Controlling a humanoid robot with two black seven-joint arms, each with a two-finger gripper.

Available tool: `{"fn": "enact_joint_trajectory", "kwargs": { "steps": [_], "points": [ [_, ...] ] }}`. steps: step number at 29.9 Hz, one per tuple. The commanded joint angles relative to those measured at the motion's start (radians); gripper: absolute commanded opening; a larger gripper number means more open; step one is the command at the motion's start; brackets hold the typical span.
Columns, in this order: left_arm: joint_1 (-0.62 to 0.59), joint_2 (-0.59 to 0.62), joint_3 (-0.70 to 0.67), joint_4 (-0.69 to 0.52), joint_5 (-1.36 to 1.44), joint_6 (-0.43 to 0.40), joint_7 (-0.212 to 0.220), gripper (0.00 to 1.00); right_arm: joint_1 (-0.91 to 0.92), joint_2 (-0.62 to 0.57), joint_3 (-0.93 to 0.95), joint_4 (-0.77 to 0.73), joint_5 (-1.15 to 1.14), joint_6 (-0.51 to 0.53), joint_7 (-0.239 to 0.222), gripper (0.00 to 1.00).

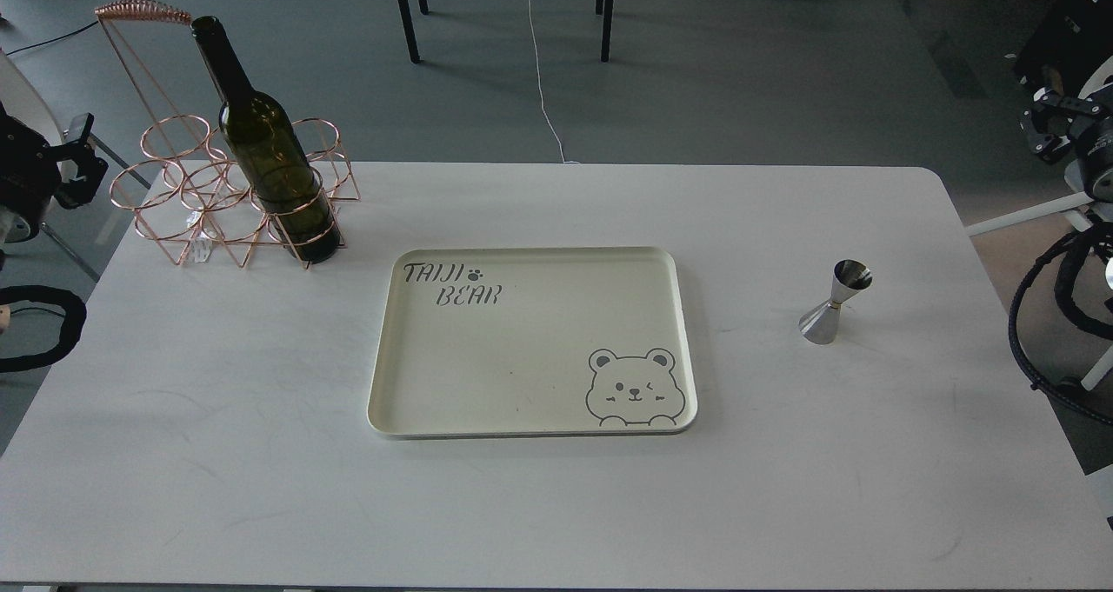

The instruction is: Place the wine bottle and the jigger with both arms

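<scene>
Even soft overhead light, faint shadows, sharp focus

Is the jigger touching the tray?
Apart. The head view shows bare white table between the jigger and the tray rim.

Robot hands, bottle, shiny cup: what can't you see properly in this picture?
- Left gripper, head view: dark, at the picture's edge; open or shut is unclear.
- Right gripper, head view: small, dark, partly cut off; same doubt.
- Wine bottle: its base is behind the copper wire rack.
- Jigger: the inside of its lower cup is not visible.
</scene>
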Motion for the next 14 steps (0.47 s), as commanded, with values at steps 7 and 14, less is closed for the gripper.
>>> {"fn": "enact_joint_trajectory", "kwargs": {
  "steps": [7,14],
  "points": [
    [0.086,-0.013,-0.086,0.0,-0.008,-0.032,0.0,0.98,-0.055,0.043,-0.009,-0.001,0.006,0.026,0.0,0.99],
    [0.08,0.0,-0.149,-0.004,-0.007,-0.029,0.0,0.98,-0.047,0.042,-0.015,0.004,-0.003,0.027,0.0,0.99]
  ]
}}
